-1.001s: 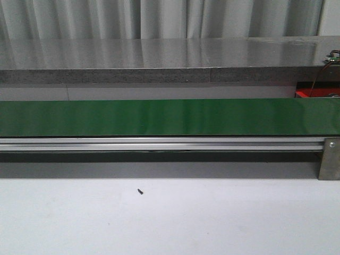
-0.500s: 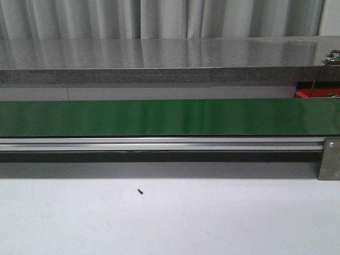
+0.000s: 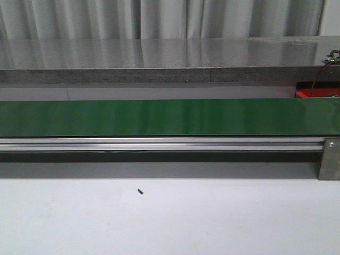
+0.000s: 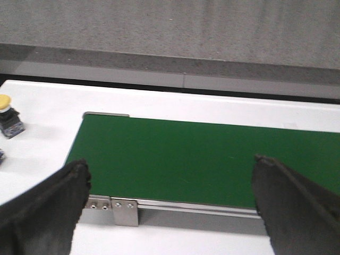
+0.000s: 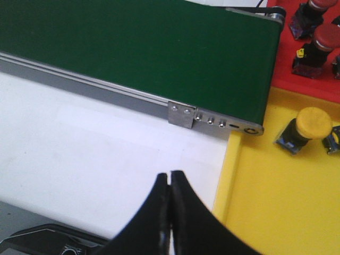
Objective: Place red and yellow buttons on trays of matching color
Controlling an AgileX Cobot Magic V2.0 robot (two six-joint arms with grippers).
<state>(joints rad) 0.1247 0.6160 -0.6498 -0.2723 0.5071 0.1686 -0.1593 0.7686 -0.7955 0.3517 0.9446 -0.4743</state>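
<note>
White tabletop (image 3: 170, 218) fills the foreground of the front view, with a long green conveyor belt (image 3: 170, 117) running across behind it and grey curtains at the back; neither arm shows in that view.

Over to the left gripper (image 4: 170, 204): its two dark fingers (image 4: 48, 204) are spread wide apart, holding nothing, hovering over the end of the belt and looking down at the green surface and its metal bracket (image 4: 126, 207). Off to one side on the white surface sits one yellow button (image 4: 7, 116) on a dark base, upright, partly cut by the frame edge; a second small object below it is barely a sliver and cannot be identified.

Now the right gripper (image 5: 170, 186): fingers pressed together, tips touching, nothing between them, poised above the white table just beside the yellow tray (image 5: 276, 202). One yellow button (image 5: 305, 127) stands upright in that tray, near the belt's end roller. Beside it at the frame edge is a dark-and-blue piece, too cropped to name. Beyond, the red tray (image 5: 281, 79) holds two red buttons (image 5: 319, 48) that are clearly visible, the upper one cut off by the frame; a further dark shape at the edge is hard to make out.
</note>
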